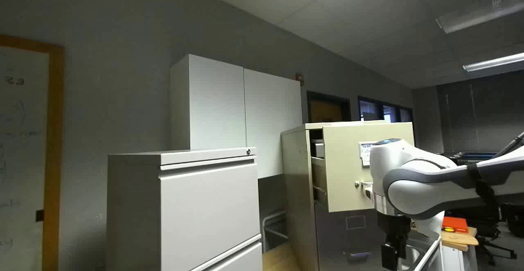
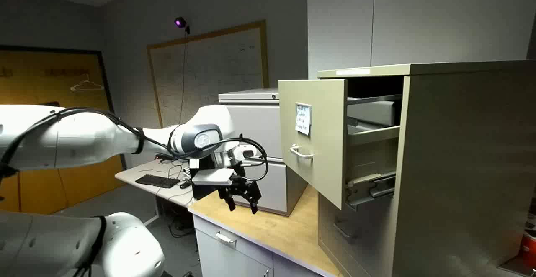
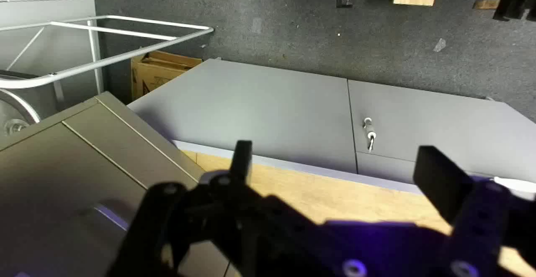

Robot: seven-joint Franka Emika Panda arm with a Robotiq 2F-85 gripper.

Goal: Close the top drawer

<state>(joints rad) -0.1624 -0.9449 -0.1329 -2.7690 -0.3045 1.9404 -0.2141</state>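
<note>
While my gripper (image 2: 243, 208) hangs wide with nothing in it, I guess it's free so I can push — no grabbing needed. The top drawer (image 2: 328, 143), apart from it, sticks out of the tan cabinet (image 2: 460, 164). A wood top (image 2: 272, 229) lies lower down — and a whiteboard (image 2: 213, 67) hangs on the grey wall (image 2: 289, 38).

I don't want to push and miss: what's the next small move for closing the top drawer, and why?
I'd probably raise the gripper a little before pushing. The top drawer stands open, and in both exterior views the gripper hangs lower than the drawer's handle, so a push now might pass beneath the drawer.
</note>
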